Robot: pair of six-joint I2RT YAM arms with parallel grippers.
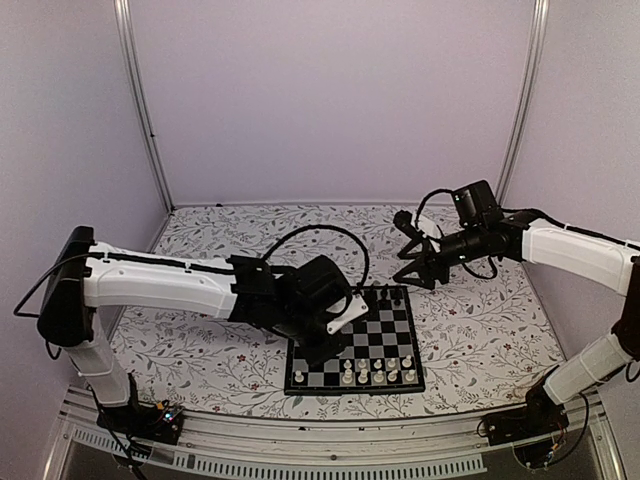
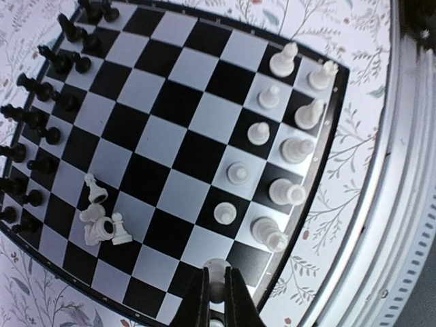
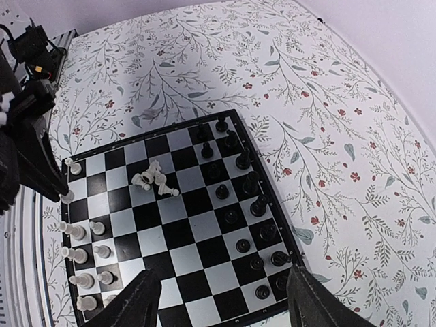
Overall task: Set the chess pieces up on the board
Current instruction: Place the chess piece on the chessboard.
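Observation:
The board [image 1: 398,333] lies at the near middle of the table; it also shows in the left wrist view [image 2: 177,102] and the right wrist view [image 3: 187,225]. Black pieces [image 3: 248,184] stand in two rows on its far side. White pieces [image 2: 286,146] stand in two rows on its near side. A small heap of loose white pieces [image 2: 101,218] lies on the squares near the black rows. My left gripper [image 2: 216,289] is shut on a white piece [image 2: 216,272] well above the left part of the board. My right gripper [image 3: 221,300] is open and empty, high above the black side.
The table has a floral cloth [image 1: 230,240]. A metal rail [image 1: 330,440] runs along the near edge close to the board. White walls enclose the back and sides.

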